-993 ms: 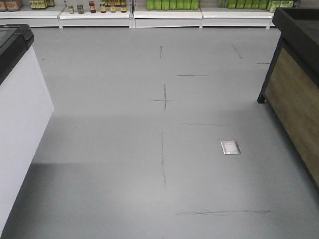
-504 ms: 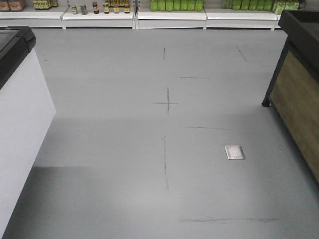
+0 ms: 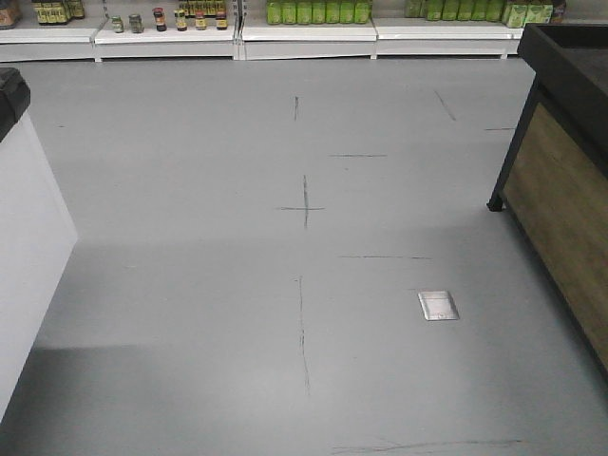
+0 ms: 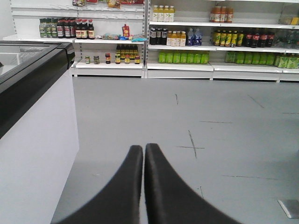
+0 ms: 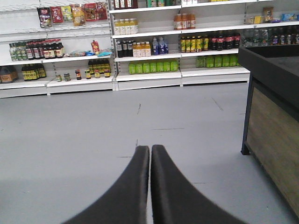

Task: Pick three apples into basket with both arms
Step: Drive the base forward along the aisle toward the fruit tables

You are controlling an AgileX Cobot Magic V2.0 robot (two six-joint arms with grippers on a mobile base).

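While both grippers sit closed in front of their wrist cameras, nothing of the task shows as done. The left gripper [image 4: 144, 148] has its jaws pressed together with nothing between them. The right gripper [image 5: 150, 149] looks the same, tips touching and empty. Beyond them lies the grey floor [image 3: 190, 285], marked with thin dark lines, with a small metal plate [image 3: 438, 305] set into it on the right. A white freezer [image 4: 32, 140] with a black rim stands on the left. On the right is a dark stand [image 5: 275, 135] with a wood-panelled side, and too little of its top shows to say what it carries. Farthest off, shelves [image 5: 149, 77] of bottles and jars line the wall. No apples and no basket appear in any view, so I cannot say where they are. By my reckoning the job has not begun. All three apples are left to find, pick and drop into the basket, and the robot seems to be out in the aisle, away from them.
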